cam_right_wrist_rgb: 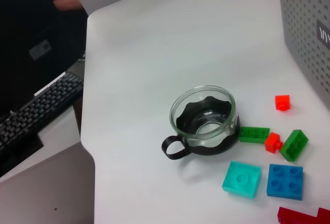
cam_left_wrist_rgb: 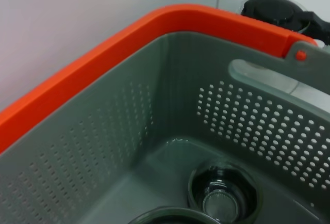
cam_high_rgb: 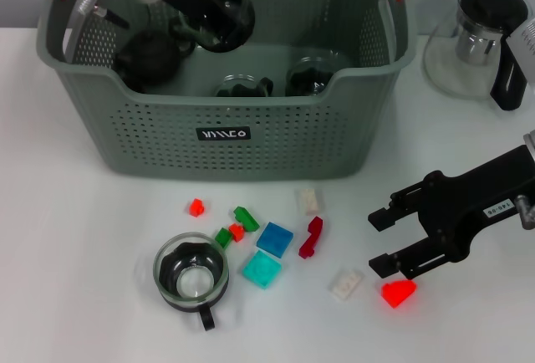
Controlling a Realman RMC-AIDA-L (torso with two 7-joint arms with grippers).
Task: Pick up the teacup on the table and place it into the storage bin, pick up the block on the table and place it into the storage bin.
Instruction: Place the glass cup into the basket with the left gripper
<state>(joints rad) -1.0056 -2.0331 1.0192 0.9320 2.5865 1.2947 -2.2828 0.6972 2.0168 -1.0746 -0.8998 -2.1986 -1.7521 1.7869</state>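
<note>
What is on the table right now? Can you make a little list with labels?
storage bin: grey-green, at the back, glass cups already inside
teacup: glass, upright on the table in front of the bin
blocks: scattered beside the teacup, many colours
left gripper: over the bin, holding a teacup
right gripper: open, low, above an orange-red block
teapot: right of the bin

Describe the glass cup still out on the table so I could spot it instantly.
Start at the large grey-green perforated plastic basket. On the white table before its front wall lie small coloured blocks; beside them stands the clear glass teacup, the only round, black-handled thing there.
</note>
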